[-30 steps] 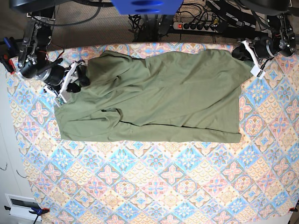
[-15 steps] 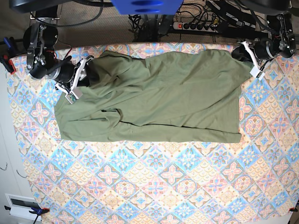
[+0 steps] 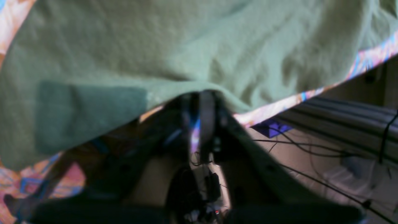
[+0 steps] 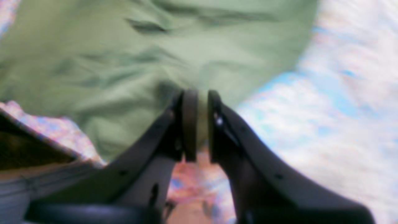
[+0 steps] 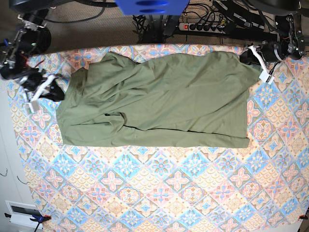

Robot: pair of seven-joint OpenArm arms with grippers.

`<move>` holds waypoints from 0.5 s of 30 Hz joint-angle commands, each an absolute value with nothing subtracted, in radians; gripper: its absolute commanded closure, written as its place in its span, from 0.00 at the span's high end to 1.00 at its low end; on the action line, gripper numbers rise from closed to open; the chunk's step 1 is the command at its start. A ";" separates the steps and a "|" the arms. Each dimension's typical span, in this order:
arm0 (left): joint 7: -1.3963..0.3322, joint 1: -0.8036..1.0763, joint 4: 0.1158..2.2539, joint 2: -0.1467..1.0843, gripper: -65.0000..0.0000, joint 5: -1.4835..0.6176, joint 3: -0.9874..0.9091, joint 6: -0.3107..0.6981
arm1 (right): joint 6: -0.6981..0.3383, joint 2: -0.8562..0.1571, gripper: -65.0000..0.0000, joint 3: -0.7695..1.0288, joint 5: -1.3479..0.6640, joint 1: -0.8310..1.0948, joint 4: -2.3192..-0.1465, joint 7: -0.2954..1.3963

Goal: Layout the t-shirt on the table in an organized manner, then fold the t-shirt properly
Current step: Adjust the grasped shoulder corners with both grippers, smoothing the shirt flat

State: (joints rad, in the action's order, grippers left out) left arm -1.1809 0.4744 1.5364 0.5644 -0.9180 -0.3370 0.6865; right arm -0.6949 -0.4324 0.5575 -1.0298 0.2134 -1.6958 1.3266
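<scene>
Since the earlier frame the right tool [image 5: 48, 92] has been drawn outward, shut beside the t-shirt's side edge without holding it, while the left tool [image 5: 251, 54] has been pinched shut on the opposite corner, and the t-shirt lies on the table [image 5: 159, 193].

Both wrist views are soft with blur. In the right wrist view the t-shirt [image 4: 149, 53] is cut off by the top and left edges, and the patterned surface [image 4: 326, 93] smears into pale colour with no clear motif. In the left wrist view the left gripper [image 3: 199, 124] is a dark shape whose tips vanish under the cloth's hem, so the pinch itself is hidden. In the base view the right gripper [image 5: 54, 91] is too small to judge.
</scene>
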 commanded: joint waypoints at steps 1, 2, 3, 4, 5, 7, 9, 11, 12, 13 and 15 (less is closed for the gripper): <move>-1.181 0.481 1.578 0.572 0.00 -0.937 -0.334 0.698 | -0.698 -0.463 0.09 0.588 -1.076 0.202 -1.710 1.302; -1.181 0.489 1.596 0.572 0.00 -0.937 -0.335 0.698 | -0.698 -0.475 0.09 0.613 -1.099 0.202 -1.709 1.305; -1.181 0.496 1.618 0.572 0.00 -0.937 -0.338 0.698 | -0.698 -0.486 0.09 0.634 -1.125 0.203 -1.709 1.307; -1.181 0.498 1.641 0.572 0.00 -0.937 -0.335 0.698 | -0.698 -0.496 0.09 0.639 -1.148 0.205 -1.709 1.307; -1.181 0.501 1.658 0.570 0.00 -0.937 -0.334 0.698 | -0.698 -0.506 0.09 0.639 -1.161 0.216 -1.709 1.308; -1.185 0.506 1.690 0.568 0.00 -0.937 -0.332 0.698 | -0.698 -0.513 0.09 0.618 -1.165 0.246 -1.709 1.308; -1.181 0.530 1.705 0.568 0.00 -0.937 -0.332 0.698 | -0.698 -0.513 0.09 0.568 -1.162 0.277 -1.712 1.307; -1.181 0.538 1.718 0.572 0.00 -0.937 -0.332 0.698 | -0.698 -0.513 0.10 0.501 -1.129 0.298 -1.732 1.299; -1.181 0.539 1.721 0.573 0.00 -0.937 -0.337 0.698 | -0.698 -0.513 0.12 0.475 -1.081 0.302 -1.751 1.296; -1.181 0.539 1.721 0.575 0.00 -0.937 -0.340 0.698 | -0.698 -0.512 0.16 0.444 -1.006 0.302 -1.776 1.285; -1.181 0.541 1.721 0.590 0.00 -0.937 -0.341 0.698 | -0.698 -0.509 0.23 0.400 -0.846 0.306 -1.827 1.253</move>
State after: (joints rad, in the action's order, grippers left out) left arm -1.1965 0.5468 1.7054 0.5583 -0.9199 -0.3271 0.6933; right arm -0.6960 -0.4854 0.3923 -0.8143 0.3145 -1.8084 1.2747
